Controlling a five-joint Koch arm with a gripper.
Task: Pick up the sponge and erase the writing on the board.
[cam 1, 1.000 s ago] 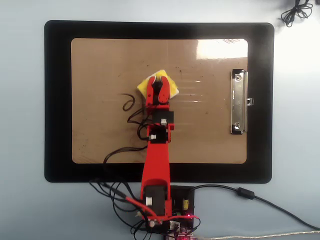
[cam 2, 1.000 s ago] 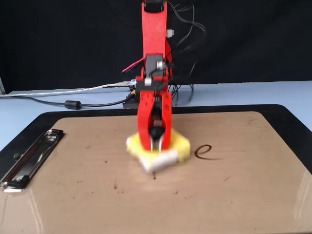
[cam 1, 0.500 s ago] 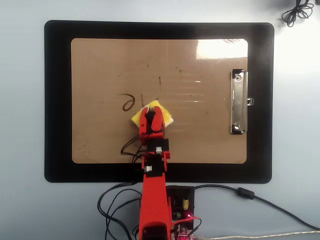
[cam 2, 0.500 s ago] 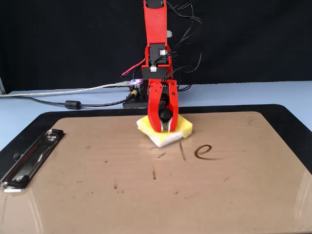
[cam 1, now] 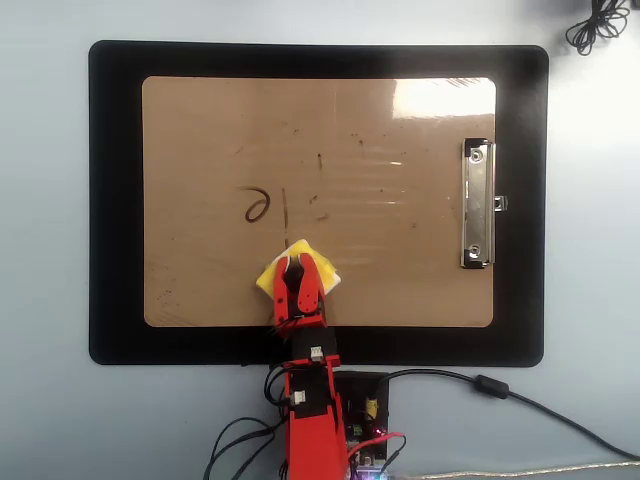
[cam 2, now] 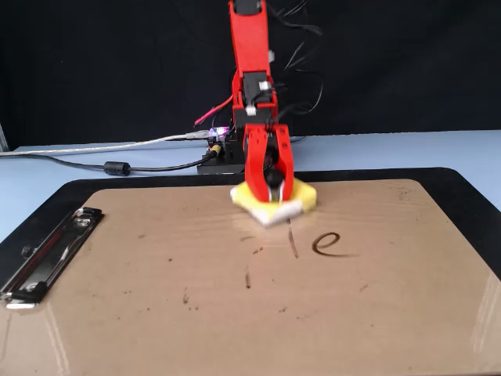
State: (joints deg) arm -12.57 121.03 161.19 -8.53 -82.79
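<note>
The tan board (cam 1: 200,120) (cam 2: 235,313) lies on a black mat, with its silver clip (cam 1: 478,204) (cam 2: 43,254) on one short edge. Of the writing, an "e" (cam 1: 257,205) (cam 2: 327,244), an "l" stroke (cam 1: 285,208) (cam 2: 293,239) and some faint marks are left. My red gripper (cam 1: 299,270) (cam 2: 273,200) is shut on the yellow sponge (cam 1: 272,277) (cam 2: 304,197) and holds it down on the board near the edge closest to the arm's base. The sponge's centre is hidden by the jaws.
The black mat (cam 1: 115,200) (cam 2: 462,188) frames the board. The arm's base with cables (cam 1: 340,420) (cam 2: 215,153) stands just off the mat. A grey cable (cam 1: 520,395) (cam 2: 94,164) runs over the pale blue table. A coiled wire (cam 1: 592,25) lies in a corner.
The gripper dragged the sponge across the board toward the arm's base, wiping away more of the letters. One stroke has come back into sight behind it.
</note>
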